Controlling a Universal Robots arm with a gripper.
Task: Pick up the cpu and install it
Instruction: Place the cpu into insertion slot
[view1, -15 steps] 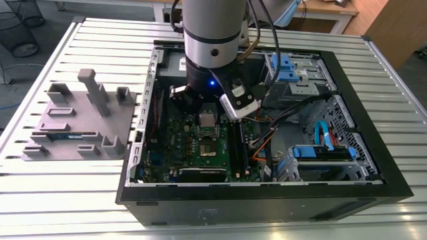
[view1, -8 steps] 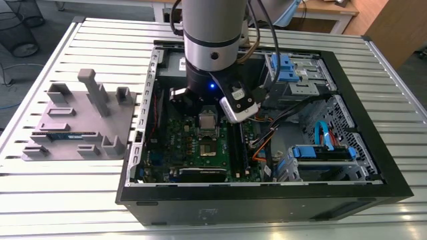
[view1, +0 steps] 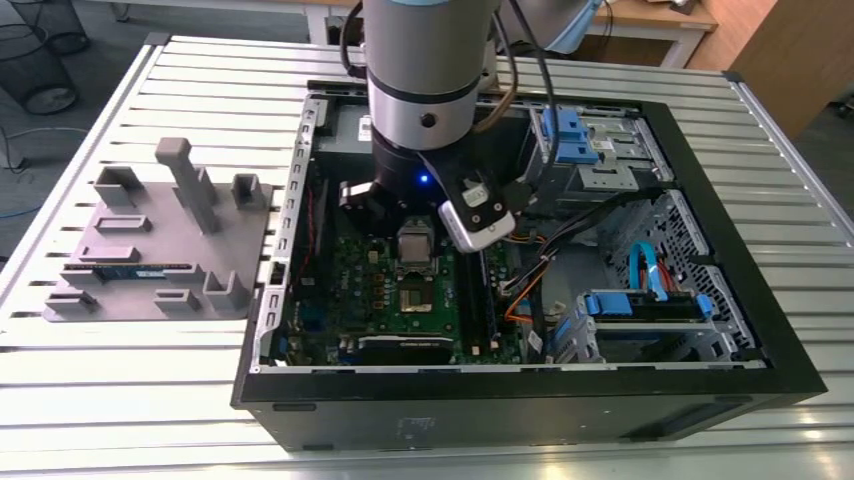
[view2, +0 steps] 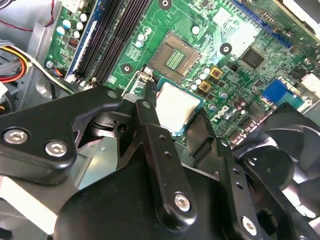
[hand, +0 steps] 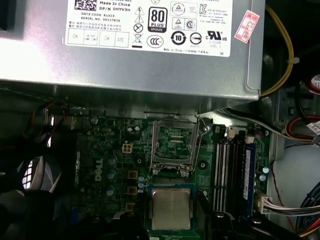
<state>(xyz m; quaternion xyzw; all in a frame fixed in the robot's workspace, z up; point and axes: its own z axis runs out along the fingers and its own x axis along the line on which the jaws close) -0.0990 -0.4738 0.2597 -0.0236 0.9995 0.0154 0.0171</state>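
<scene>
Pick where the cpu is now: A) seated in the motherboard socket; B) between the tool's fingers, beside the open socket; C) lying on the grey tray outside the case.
B: in the second wrist view the tool grips the cpu, while the socket beside it stands open and empty.

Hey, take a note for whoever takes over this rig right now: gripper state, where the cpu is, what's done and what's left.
Gripper: appears shut on the cpu, with a finger at each of two opposite edges.
Cpu: held flat just above the motherboard, inside the open computer case. It is beside the socket, not over it.
Socket: contacts exposed, nothing in it.
Done: cpu picked up and now at the board.
Left: cpu is not yet seated in the socket.
</scene>
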